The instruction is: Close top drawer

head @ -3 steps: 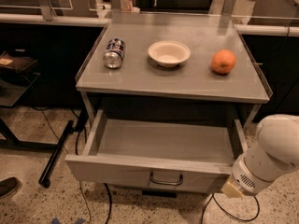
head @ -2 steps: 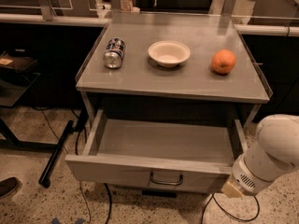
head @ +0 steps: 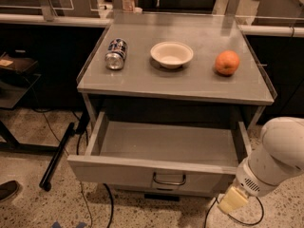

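The top drawer [head: 166, 148] stands pulled out beneath the tabletop [head: 190, 82], handle [head: 169, 179] forward; the gripper [head: 232, 200] sits low off its right front corner, likely staged to push, jaws open.

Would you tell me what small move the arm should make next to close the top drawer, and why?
Probably swing the gripper left, onto the front panel of the top drawer near its handle, ready to push. The drawer stands pulled far out, and the gripper hangs low beside its right corner, apparently off the panel.
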You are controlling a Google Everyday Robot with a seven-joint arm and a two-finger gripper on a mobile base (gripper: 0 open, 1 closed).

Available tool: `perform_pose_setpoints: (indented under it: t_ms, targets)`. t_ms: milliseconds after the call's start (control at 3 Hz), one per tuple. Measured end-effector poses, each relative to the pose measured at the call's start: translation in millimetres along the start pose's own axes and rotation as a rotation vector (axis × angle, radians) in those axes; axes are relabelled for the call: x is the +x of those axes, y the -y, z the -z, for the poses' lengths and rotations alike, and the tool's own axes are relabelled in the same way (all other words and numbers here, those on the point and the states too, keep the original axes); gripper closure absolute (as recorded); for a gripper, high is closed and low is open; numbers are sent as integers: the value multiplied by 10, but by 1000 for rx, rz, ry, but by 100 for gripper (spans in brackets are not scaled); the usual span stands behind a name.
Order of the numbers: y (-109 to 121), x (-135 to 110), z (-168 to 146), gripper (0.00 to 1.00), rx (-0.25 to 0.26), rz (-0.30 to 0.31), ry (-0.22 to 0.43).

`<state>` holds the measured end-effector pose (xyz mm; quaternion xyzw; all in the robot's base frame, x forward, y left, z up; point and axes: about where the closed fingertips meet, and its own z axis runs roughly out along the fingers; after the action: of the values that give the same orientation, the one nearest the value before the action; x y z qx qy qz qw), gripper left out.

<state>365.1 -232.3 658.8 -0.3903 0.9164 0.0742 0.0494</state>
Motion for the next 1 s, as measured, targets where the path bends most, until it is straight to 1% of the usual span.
perform_pose_setpoints:
  t_ms: [333, 667, 1000]
  targets:
    - [0, 0, 0, 0, 0, 0, 0]
    - [0, 0, 0, 0, 0, 0, 0]
    - [0, 0, 0, 19, 0, 0, 0]
